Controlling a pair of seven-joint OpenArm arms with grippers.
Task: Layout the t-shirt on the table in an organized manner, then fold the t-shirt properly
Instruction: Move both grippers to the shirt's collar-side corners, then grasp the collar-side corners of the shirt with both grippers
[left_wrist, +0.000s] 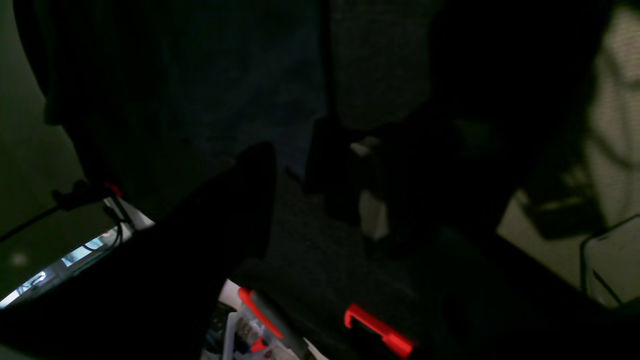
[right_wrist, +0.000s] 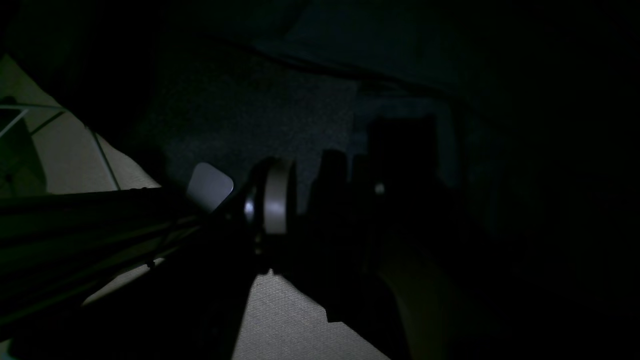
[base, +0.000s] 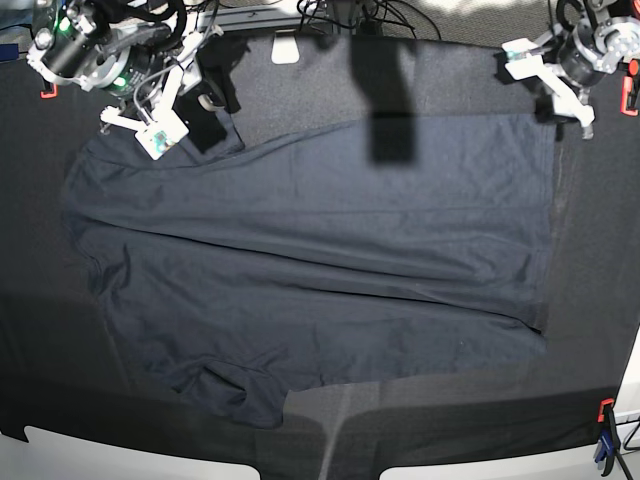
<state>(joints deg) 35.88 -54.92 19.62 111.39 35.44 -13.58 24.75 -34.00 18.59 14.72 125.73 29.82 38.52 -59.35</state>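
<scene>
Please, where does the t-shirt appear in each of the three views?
Base: t-shirt spread flat across the middle of the table.
Left wrist: dim blue fabric, upper middle.
Right wrist: dim blue fabric along the top.
Shared landmark: the table's black textured cloth.

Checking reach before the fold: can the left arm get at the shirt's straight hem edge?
Probably yes: the left pincer hangs by the dark navy-grey fabric t-shirt's hem corner, with nothing between them.

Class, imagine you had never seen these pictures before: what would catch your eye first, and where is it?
The dark t-shirt spread wide across the middle of the black table dominates the base view, one sleeve crumpled near the front edge. Two white-and-black arms flank its far edge: the right gripper at the shirt's corner, the left gripper at the other.
</scene>
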